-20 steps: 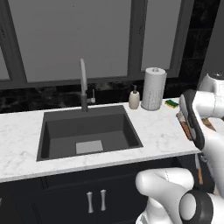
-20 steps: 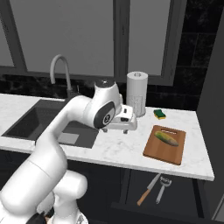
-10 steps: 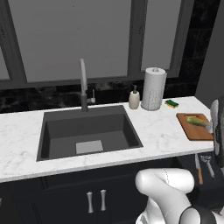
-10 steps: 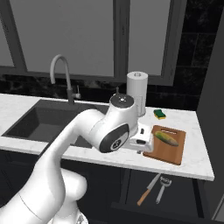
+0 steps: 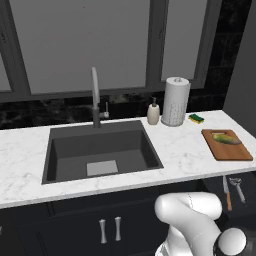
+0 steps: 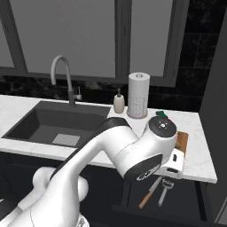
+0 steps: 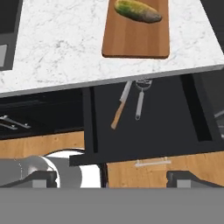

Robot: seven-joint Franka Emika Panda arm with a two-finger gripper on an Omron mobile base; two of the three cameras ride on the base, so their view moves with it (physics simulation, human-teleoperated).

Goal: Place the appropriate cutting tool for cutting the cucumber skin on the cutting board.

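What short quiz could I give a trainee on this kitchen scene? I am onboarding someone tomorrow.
1. True or false: the cucumber lies on the cutting board.
2. Where is the knife? A: in the sink. B: in the open drawer under the counter. C: on the board.
3. Fill in: the gripper is ___, with nothing between its tips.

Key: 1 true; 2 B; 3 open.
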